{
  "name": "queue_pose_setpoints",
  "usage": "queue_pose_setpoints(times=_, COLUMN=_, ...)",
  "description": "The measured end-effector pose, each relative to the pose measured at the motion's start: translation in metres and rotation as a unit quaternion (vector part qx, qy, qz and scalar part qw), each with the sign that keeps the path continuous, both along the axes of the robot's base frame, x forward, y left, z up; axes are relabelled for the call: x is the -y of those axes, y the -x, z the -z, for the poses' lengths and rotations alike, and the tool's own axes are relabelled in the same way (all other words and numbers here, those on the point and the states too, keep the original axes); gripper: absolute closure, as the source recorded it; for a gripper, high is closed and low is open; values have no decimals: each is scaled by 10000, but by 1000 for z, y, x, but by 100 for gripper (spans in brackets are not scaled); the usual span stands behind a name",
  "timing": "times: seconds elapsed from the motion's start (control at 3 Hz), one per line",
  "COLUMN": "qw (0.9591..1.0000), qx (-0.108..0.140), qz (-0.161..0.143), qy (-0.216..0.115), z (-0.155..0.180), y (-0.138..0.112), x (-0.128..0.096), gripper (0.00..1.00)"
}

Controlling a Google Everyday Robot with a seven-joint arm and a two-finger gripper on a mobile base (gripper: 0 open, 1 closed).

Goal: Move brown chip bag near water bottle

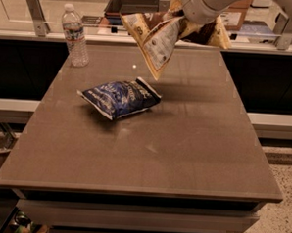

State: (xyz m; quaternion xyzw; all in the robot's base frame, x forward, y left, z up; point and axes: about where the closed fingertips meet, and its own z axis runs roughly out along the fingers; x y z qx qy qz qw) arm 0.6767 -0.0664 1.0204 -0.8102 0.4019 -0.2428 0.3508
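Gripper (192, 20) high over the far half of the table, closed on the upper part of the brown chip bag (157, 43) and holding it clear of the surface; exact grip point hidden behind crumpled film.

Nearest, table (183, 159): flat matte brown top, squared edges, faint smudges; probably little drag on a sliding bag.

Mid-table, dark blue bag (120, 97): puffed pillow shape, glossy crinkled film, white crimped seam at one end, lying flat and apart from everything else.

Further back and aloft, brown chip bag once more: hangs tilted, lower corner pointing down at the table, white label panel turned toward the camera, cream-yellow end fanned out past the gripper. Likely very light, soft and air-filled, with brittle contents; thin slick film, apt to slip or swing. Best taken by a pinch on a crimped end seam or a gathered fold, with modest squeeze only.

Far left corner, water bottle (75, 36): upright, clear ribbed plastic, white cap, pale label band; slim, probably easy to topple. Well apart from the hanging bag.

Behind, pale counter ledge (115, 40) with metal brackets (36, 12).
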Motion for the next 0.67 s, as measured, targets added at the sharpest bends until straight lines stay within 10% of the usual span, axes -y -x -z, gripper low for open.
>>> queue_pose_setpoints(times=0.67, qw=9964, qx=-67, qz=-804, qy=-259, z=16, y=-42, x=-61, gripper=100)
